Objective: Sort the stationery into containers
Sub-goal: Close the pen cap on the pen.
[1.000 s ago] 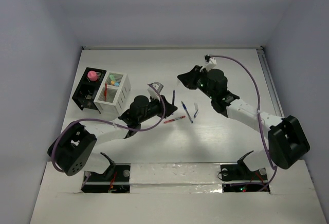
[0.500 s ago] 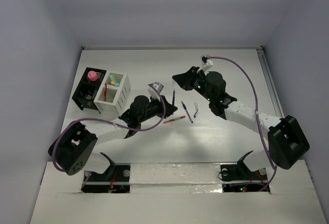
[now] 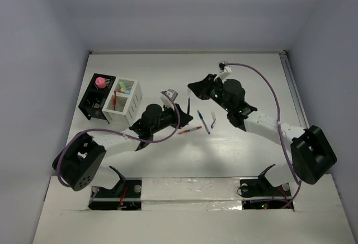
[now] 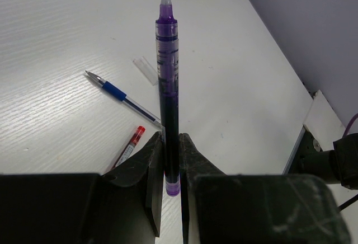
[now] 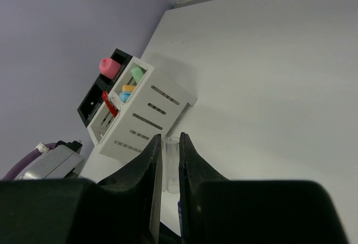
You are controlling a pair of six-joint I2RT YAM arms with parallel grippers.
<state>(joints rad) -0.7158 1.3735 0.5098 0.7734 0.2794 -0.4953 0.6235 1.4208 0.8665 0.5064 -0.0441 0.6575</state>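
Near the table's (image 3: 251,76) far-left corner, the black box (image 3: 96,95) holds a pink-topped piece (image 3: 100,81). The white box (image 3: 130,107) touching it holds green, orange and blue bits and something red. At mid-table the left gripper (image 4: 171,143) is clamped on the base of a purple pen (image 4: 168,87), tip upward, unmoved over the last second. A red pen (image 3: 190,130) and a blue pen (image 3: 203,122) lie just right of it, unsorted. The right gripper (image 5: 170,149), pinching a clear cap (image 5: 172,165), has swung leftward and now sits above the pen's tip. Capping probably comes next, before the pen is boxed.
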